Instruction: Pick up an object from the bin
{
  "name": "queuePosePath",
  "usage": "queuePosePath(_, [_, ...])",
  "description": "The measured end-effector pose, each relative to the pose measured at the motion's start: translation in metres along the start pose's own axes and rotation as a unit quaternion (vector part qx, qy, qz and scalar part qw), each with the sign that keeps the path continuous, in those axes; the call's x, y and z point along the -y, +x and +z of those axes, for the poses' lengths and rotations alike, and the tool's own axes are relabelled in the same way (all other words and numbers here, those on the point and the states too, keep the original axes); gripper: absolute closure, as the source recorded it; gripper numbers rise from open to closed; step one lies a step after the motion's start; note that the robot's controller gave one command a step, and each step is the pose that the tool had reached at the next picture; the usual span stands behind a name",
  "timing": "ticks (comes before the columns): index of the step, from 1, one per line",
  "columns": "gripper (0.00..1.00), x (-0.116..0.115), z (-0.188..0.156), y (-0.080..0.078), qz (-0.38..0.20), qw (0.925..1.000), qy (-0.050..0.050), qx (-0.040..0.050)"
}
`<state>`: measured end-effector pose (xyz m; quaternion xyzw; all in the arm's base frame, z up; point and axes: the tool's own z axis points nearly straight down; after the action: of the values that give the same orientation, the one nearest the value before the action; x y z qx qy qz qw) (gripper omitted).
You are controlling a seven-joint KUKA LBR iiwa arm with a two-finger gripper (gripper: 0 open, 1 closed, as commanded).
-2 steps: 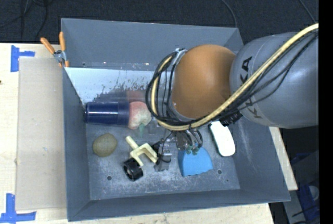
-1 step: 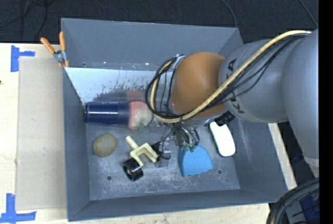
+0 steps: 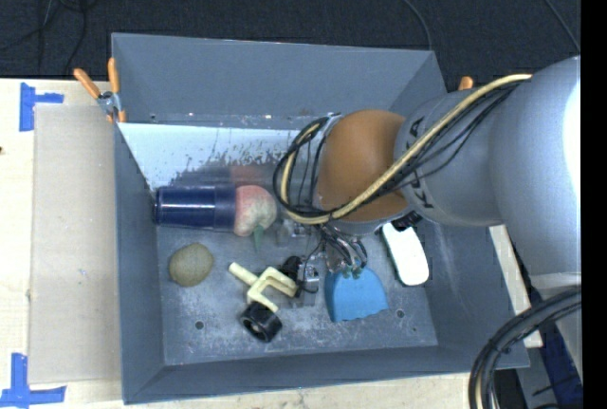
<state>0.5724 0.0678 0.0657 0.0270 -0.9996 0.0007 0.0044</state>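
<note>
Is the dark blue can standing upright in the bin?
No, the dark blue can lies on its side, beside a pink and white thing.

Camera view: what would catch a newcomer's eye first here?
The grey arm with its orange wrist cover reaches from the right over the middle of the bin. The pincer hangs beside a bright blue plastic piece near the front wall. At the left lies a dark blue cylinder beside a pinkish ball.

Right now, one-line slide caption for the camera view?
KUKA gripper low in the grey bin, beside a blue plastic piece and a white oblong.
</note>
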Motion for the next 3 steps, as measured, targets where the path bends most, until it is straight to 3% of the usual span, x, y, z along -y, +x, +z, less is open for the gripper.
queuePosePath(1, [0.0,-0.015,-0.004,0.012,0.085,0.9964,-0.001,0.0007])
queuePosePath(2, [0.0,-0.035,-0.003,0.03,0.032,0.9995,0.0,-0.0024])
queuePosePath(3, [1.0,-0.025,-0.004,0.027,-0.037,0.9993,-0.001,-0.0004])
